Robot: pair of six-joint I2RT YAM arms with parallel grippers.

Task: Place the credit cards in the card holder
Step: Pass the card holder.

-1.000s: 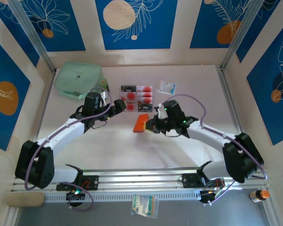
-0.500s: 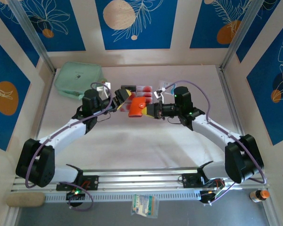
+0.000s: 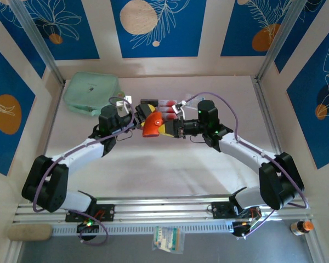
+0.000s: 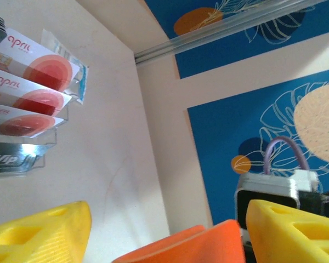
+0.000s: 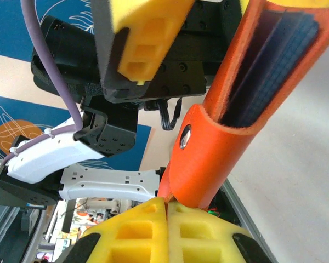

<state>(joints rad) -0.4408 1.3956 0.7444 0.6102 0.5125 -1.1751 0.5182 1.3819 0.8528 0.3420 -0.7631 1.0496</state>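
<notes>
The orange card holder (image 3: 151,126) hangs off the table (image 3: 153,170) near the middle of the top view, held between the two arms. The right gripper (image 3: 165,129) comes at it from 3 o'clock. In the right wrist view its yellow fingers (image 5: 137,230) are pressed together on the holder's lower edge, just under the metal snap (image 5: 185,137). The holder's mouth gapes toward 1 o'clock and shows dark blue pockets inside. The left gripper (image 3: 143,116) reaches in from 9 o'clock. In the left wrist view its fingers (image 4: 44,235) stand apart, with the holder's orange edge (image 4: 192,246) rising between them, close to the right-hand finger and clear of the other. The credit cards (image 3: 168,106) lie in a clear rack (image 4: 49,139) on the table at about 1 o'clock from the holder; the left wrist view shows three of them fanned with red round marks. A mint-green zip pouch (image 3: 91,93) sits at 10 o'clock, well apart.
</notes>
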